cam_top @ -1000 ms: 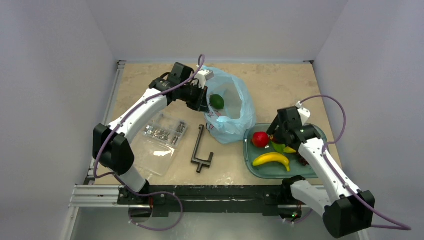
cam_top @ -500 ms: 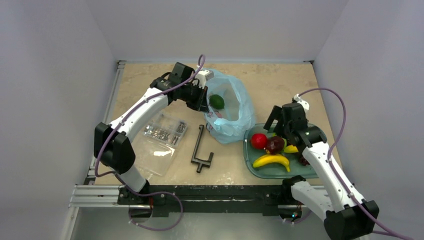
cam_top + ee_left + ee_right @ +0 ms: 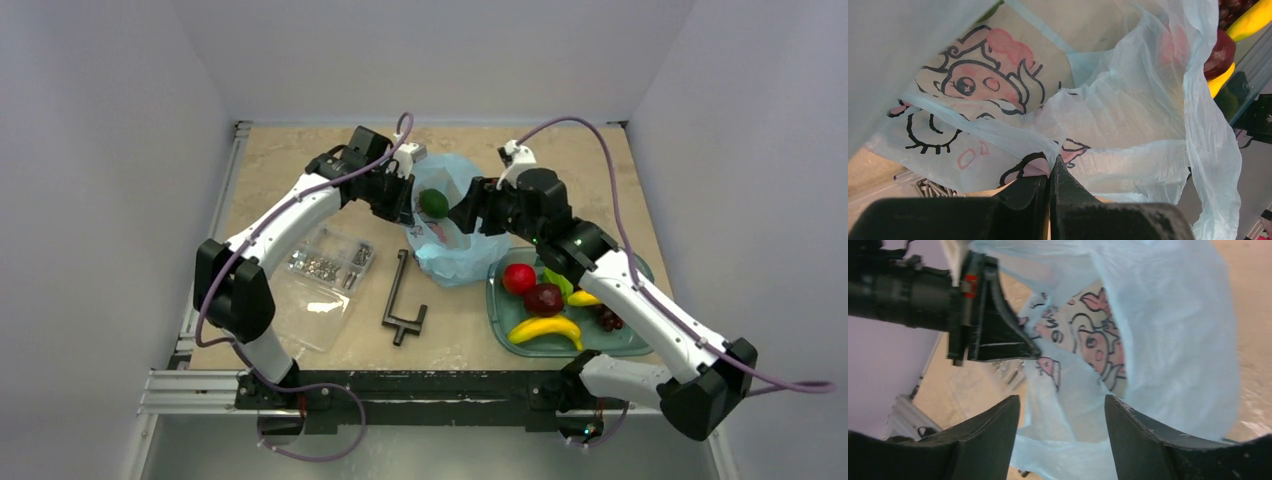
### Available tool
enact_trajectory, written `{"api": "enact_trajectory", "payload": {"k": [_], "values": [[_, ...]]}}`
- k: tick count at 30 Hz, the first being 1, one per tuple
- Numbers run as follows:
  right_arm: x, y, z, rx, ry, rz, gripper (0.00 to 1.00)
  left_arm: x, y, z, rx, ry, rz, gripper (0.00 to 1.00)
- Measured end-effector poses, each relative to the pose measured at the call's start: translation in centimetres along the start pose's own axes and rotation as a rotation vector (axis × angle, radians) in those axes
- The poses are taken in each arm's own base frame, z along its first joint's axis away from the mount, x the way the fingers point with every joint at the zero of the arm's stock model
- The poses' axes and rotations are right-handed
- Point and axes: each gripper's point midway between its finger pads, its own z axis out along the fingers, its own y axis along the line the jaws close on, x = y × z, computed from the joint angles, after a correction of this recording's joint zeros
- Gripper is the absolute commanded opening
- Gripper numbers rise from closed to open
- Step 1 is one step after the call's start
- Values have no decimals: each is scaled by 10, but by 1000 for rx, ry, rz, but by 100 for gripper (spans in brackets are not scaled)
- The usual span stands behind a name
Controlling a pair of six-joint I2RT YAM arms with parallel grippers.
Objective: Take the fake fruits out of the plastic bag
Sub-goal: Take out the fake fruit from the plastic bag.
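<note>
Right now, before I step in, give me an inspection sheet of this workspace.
Surface: beige mottled table.
Job's things: blue bag holds one green fruit; apple, maroon fruit, banana and grapes lie in the tray.
Clutter: clear box of screws and black metal bracket, left of the blue bag.
Grippers: left jaws shut on the bag's edge; right jaws open at the bag's mouth.
Cables: purple cable loops loosely along each arm.
Surroundings: grey walls, metal rail at the near edge.

Top camera: high and behind, looking down on the whole table (image 3: pixel 650 170). Wrist cameras: close, facing each other, sharing the plastic bag (image 3: pixel 1148 125) (image 3: pixel 1173 340).
</note>
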Motion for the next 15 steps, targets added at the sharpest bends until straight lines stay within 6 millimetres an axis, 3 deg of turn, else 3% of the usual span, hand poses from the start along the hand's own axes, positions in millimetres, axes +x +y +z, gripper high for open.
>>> {"api": "enact_trajectory", "payload": {"k": [3, 7, 10, 15], "values": [[7, 26, 19, -94, 19, -7, 43, 3, 5, 2, -19, 17, -9, 0], [16, 37, 51, -126, 25, -8, 38, 5, 13, 9, -50, 44, -26, 0], [42, 30, 79, -112, 60, -11, 38, 9, 21, 14, -84, 69, -45, 0], [100, 2, 124, -20, 158, -26, 39, 20, 42, 26, -170, 119, -85, 0]]}}
